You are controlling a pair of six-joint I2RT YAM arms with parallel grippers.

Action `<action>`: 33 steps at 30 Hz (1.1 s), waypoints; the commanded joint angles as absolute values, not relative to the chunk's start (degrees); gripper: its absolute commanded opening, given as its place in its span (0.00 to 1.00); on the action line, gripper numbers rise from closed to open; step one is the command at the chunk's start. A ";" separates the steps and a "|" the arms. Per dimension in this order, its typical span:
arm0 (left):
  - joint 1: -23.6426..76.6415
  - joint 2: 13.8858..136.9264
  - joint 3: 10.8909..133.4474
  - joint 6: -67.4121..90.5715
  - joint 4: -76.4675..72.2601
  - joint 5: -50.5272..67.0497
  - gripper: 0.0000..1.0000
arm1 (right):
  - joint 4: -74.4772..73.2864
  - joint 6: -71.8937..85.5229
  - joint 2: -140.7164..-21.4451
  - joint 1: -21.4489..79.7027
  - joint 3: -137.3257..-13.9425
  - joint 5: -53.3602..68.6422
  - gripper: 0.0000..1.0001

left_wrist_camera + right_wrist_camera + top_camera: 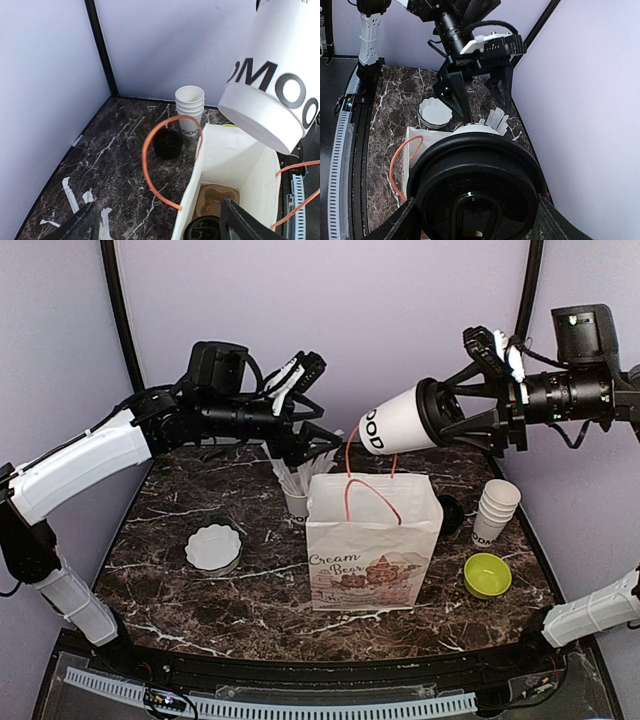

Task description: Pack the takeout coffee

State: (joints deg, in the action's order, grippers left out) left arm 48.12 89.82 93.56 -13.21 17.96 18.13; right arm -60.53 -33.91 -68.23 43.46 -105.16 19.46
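Note:
My right gripper (437, 412) is shut on a takeout coffee cup (395, 423), white with black lettering and a black lid. It holds the cup tilted, base toward the left, above the open white paper bag (372, 550). In the right wrist view the cup's lid (477, 192) fills the space between my fingers (395, 225). The held cup (272, 85) also shows in the left wrist view, over the bag (225, 150). A second black-lidded cup (202, 231) sits in a cardboard carrier (217, 196) inside the bag. My left gripper (305, 445) is open at the bag's back left corner, its fingers (80, 227) still above the bag's wall.
A white cup of wrapped straws (297, 495) stands just left of the bag. A stack of lidless white cups (495, 510), a loose black lid (450, 512) and a green dish (487, 575) are to the right. A white fluted dish (213, 547) lies at the left.

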 commanded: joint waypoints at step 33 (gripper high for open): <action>48.68 92.87 93.98 -12.65 28.92 23.62 0.07 | -65.11 -39.68 -77.83 48.18 -98.72 10.40 0.58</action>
State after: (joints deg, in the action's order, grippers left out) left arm 48.49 93.49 94.52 -13.32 28.51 23.22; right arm -66.26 -38.61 -78.67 47.20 -98.56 13.93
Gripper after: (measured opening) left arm 0.029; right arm 0.705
